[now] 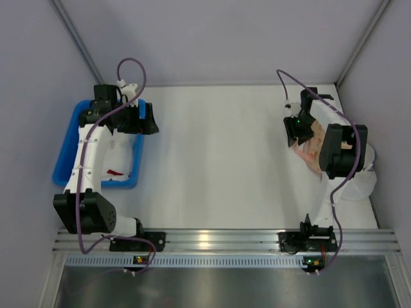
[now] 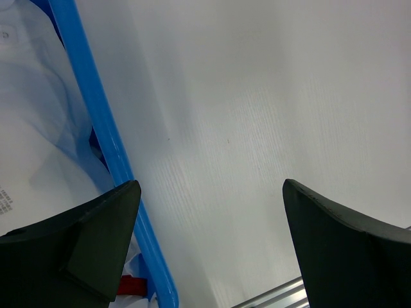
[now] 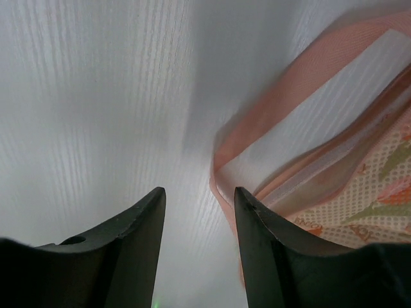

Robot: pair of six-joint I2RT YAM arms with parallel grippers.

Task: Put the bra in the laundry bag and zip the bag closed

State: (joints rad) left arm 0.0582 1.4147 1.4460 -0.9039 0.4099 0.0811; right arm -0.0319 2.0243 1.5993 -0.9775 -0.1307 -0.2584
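Bench (image 1: 218, 160) surface is white and matt, and in both wrist views you can see a fine ribbed grain running across it. Pale grey walls (image 1: 212, 38) close it in at the back and both sides, with a metal post (image 1: 77, 38) slanting up each rear corner. Along the bottom of the top view an aluminium rail (image 1: 218, 240) carries both arm bases, and below it sits a steel sheet (image 1: 218, 285).

At the left of the frame a blue tray (image 1: 64, 154) lies on the bench with the left arm (image 1: 93, 147) reaching over it. Pale white cloth (image 2: 38, 128) fills the tray in the left wrist view, with a red scrap (image 2: 131, 284) at the bottom edge. You cannot tell whether that cloth is the bra. The left jaws stand wide open over the tray's rim, nothing between them.

At the right of the frame the bag (image 1: 313, 151) lies on the bench, partly under the right arm (image 1: 340, 154). Its pink rim (image 3: 289, 83) and printed cloth fill the right side of the right wrist view. The right jaws are parted a little, gripping nothing, with the rim's edge showing in the gap.
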